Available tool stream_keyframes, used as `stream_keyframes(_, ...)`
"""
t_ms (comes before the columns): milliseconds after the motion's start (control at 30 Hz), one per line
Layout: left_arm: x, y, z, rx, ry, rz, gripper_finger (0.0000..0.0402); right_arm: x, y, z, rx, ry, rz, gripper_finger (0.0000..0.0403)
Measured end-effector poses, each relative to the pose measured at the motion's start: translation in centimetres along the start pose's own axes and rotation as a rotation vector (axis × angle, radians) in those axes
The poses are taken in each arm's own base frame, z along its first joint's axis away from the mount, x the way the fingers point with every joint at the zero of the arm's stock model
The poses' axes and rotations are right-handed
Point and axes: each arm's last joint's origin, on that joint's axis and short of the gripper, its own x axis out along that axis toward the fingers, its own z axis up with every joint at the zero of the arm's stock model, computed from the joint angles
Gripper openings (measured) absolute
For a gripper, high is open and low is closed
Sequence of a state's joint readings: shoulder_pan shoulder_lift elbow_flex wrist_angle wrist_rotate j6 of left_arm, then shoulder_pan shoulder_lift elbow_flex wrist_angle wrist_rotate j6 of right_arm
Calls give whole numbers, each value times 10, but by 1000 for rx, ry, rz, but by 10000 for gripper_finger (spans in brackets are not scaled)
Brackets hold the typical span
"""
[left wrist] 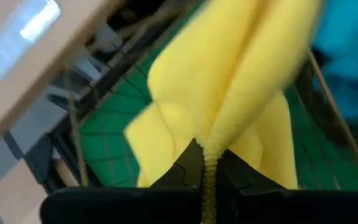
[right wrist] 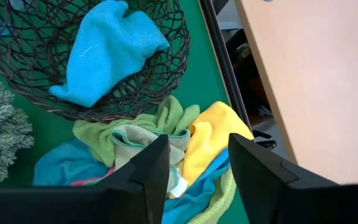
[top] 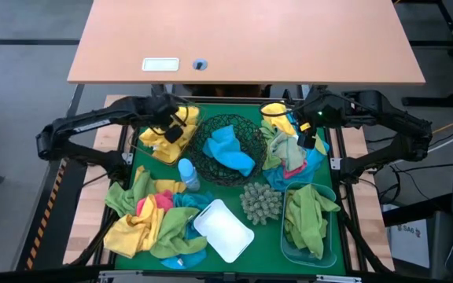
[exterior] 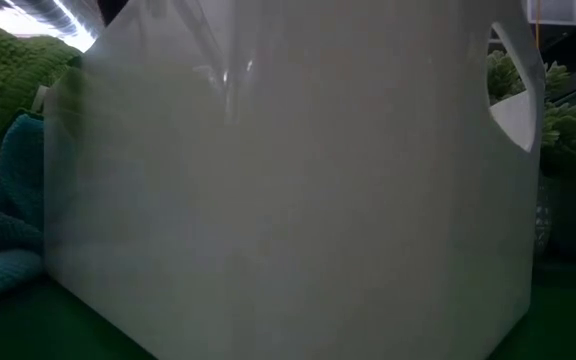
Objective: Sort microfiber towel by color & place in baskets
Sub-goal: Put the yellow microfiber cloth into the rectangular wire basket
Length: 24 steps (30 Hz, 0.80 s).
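My left gripper is at the table's far left, over the thin wire basket, which holds yellow towels. It is shut on a yellow towel. My right gripper is open above a mixed pile of towels at the far right. In the right wrist view its fingers stand over a yellow towel and a green one. The black wire-mesh bowl holds a blue towel. The blue tub holds green towels. The white tub stands at the near edge. My left gripper pinches a bunched fold of the yellow towel between its two fingers. Several layers gather at the fingertips, and the cloth fans out beyond them over the wire basket. I cannot tell whether its free end rests on the towels below.
A second pile of yellow, green, pink and blue towels lies at the near left. The spiky grey-green ball sits between the bowl and the blue tub. A small blue bottle stands near the bowl. The white tub fills the low view.
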<state>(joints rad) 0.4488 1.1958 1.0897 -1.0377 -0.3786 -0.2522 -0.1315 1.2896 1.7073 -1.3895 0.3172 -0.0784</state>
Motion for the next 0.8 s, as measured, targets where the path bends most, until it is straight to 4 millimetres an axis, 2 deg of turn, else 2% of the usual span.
stream_keyframes(233, 17, -7, 2, 34, 79, 52, 18, 0, 0, 0, -2, 2, -1, 163)
stream_keyframes(600, 18, -6, 3, 31, 69, 96, 70, 0, 0, -2, -12, 24, -1, 163)
stream_keyframes(700, 18, -6, 3, 30, 69, 96, 81, 10, 5, -2, -9, 14, 45, 163)
stream_keyframes(800, 18, -6, 3, 30, 69, 96, 84, 30, 13, -9, -23, 38, 100, 163)
